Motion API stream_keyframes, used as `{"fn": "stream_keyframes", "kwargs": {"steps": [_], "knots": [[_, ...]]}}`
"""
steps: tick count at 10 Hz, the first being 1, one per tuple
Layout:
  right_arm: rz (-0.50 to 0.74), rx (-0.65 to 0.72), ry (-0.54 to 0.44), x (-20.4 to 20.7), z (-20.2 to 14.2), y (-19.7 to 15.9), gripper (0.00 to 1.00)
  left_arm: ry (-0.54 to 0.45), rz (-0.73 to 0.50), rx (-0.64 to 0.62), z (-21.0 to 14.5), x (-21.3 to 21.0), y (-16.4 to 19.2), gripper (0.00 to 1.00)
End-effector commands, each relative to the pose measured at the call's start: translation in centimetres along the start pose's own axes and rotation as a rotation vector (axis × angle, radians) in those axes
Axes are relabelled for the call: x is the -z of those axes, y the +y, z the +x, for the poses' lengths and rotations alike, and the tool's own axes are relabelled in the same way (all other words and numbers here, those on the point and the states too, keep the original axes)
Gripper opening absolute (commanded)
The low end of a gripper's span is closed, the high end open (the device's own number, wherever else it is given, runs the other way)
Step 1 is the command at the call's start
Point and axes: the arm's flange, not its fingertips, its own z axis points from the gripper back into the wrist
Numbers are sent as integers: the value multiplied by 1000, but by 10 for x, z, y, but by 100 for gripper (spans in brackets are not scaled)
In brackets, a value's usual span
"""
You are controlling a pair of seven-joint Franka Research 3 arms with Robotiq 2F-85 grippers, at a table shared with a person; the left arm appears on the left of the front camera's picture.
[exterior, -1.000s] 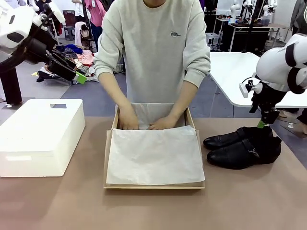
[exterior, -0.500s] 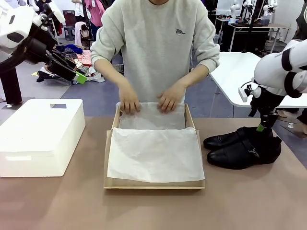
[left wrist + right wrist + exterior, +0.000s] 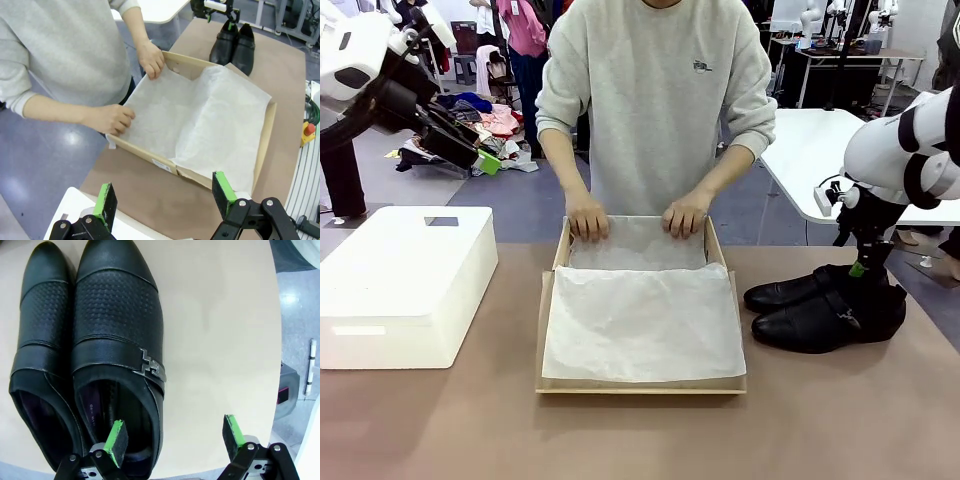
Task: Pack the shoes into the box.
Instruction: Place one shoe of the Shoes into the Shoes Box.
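Lining up the pickup with right gripper (image 3: 175,434) spread wide astride a side wall of the shoes (image 3: 825,305) at frame right, left gripper (image 3: 162,192) wide too, upper left, box (image 3: 548,330) tissue-lined at centre; next, pinch that wall and carry left.

Lab w/ white worktable (image 3: 800,150), floor clothes pile (image 3: 492,122), e-stop btn (image 3: 309,131).

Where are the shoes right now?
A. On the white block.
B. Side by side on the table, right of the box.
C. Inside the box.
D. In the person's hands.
B: the shoes lie side by side on the table, right of the box, which holds just tissue paper.
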Motion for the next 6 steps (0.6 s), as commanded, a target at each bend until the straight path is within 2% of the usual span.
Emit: {"fn": "stream_keyframes", "kwargs": {"steps": [1, 6], "knots": [[-15, -20, -38, 5, -5, -10, 100, -11, -14, 11, -1, 0, 2, 100], [26, 11, -4, 22, -5, -14, 100, -11, -14, 11, -1, 0, 2, 100]]}}
